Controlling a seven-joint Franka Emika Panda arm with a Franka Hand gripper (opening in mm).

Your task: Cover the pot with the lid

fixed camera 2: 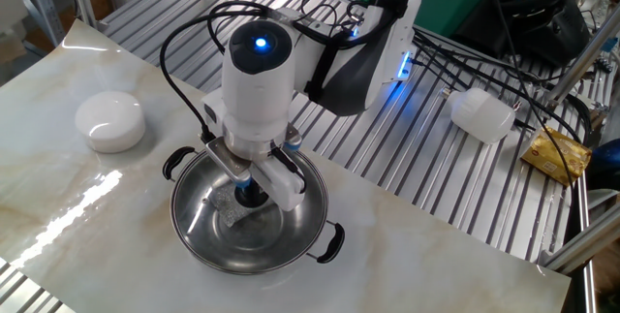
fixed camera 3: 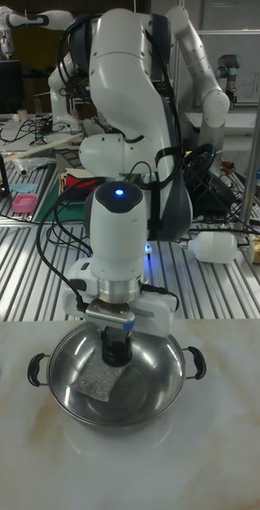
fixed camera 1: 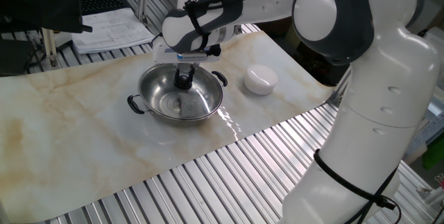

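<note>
The shiny steel pot (fixed camera 1: pixel 208 103) (fixed camera 2: pixel 302 218) (fixed camera 3: pixel 163 389) with two black side handles sits on the marble-look sheet. My gripper (fixed camera 1: pixel 184 76) (fixed camera 2: pixel 250 188) (fixed camera 3: pixel 116 347) hangs straight down over the pot's middle, its dark fingers close together. Between them is a small black knob, the lid (fixed camera 1: pixel 184 82) (fixed camera 2: pixel 251 198) (fixed camera 3: pixel 116 360). The lid's clear glass hardly shows against the steel, so I cannot tell whether its rim rests on the pot. The arm's white wrist hides the back of the pot in the other fixed view.
A small white dome (fixed camera 1: pixel 260 80) (fixed camera 2: pixel 109 120) lies on the sheet beside the pot. A white light bulb and a yellow packet (fixed camera 2: pixel 556 153) lie on the slatted metal table. Papers (fixed camera 1: pixel 111 26) sit at the far edge.
</note>
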